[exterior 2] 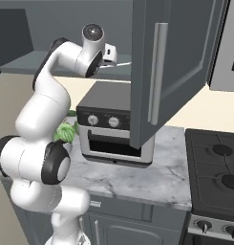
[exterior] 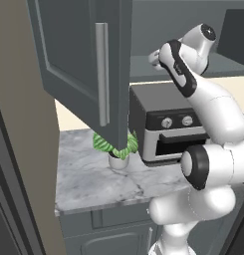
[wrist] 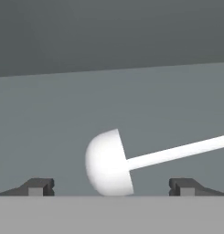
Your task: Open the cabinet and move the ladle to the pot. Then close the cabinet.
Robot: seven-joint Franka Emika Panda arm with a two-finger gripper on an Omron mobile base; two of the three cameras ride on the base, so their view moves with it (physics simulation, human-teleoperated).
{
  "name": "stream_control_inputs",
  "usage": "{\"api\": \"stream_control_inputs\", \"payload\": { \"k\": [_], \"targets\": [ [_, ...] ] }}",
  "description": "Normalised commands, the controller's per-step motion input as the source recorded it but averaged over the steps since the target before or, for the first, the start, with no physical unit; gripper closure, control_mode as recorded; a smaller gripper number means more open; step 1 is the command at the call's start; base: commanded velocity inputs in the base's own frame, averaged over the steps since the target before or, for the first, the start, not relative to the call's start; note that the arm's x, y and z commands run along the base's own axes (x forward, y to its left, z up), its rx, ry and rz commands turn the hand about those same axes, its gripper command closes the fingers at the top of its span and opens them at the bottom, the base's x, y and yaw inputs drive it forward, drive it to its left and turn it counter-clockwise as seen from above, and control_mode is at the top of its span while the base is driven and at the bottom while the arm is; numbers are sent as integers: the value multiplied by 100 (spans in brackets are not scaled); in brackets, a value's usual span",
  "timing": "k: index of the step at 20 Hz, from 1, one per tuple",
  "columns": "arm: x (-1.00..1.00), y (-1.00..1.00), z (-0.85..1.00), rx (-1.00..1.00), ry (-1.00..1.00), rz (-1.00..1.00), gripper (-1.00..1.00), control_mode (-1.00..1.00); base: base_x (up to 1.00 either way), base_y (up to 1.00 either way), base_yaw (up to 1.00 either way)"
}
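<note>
Pincer (wrist: 111, 186) is wide open inside the cabinet (exterior: 83, 60), tips either side of the white ladle (wrist: 109, 162) bowl, not gripping.

Ladle (wrist: 109, 162) on cabinet (exterior: 83, 60) shelf, between claw (wrist: 111, 187) tips.

Ladle (wrist: 109, 162): handle cut off at right edge of hand view; bowl's bottom hidden behind the grey band. In the right base view just a thin sliver pokes out past the open cabinet door (exterior 2: 173, 67), rest hidden behind it. Potted plant (exterior: 117, 147) partly hidden by door's lower corner in left base view, and by the arm in the right one. Toaster oven (exterior: 166, 127) partly blocked by arm. Stove (exterior 2: 216, 184) cropped at right edge.
</note>
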Motion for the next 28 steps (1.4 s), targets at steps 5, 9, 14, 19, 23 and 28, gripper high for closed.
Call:
{"api": "stream_control_inputs", "payload": {
  "k": [5, 9, 14, 19, 23, 28],
  "targets": [
    [26, -1, -8, 0, 0, 0, -100, -100, 0, 0, 0],
    [16, -2, -8, 0, 0, 0, -100, -100, 0, 0, 0],
    [12, 0, -13, 0, 0, 0, -100, -100, 0, 0, 0],
    [0, 0, -13, 0, 0, 0, 100, -100, 0, 0, 0],
    [0, 0, -12, 0, 0, 0, 100, -100, 0, 0, 0],
    [0, 0, -15, -1, 0, 0, 100, -100, 0, 0, 0]
  ]
}}
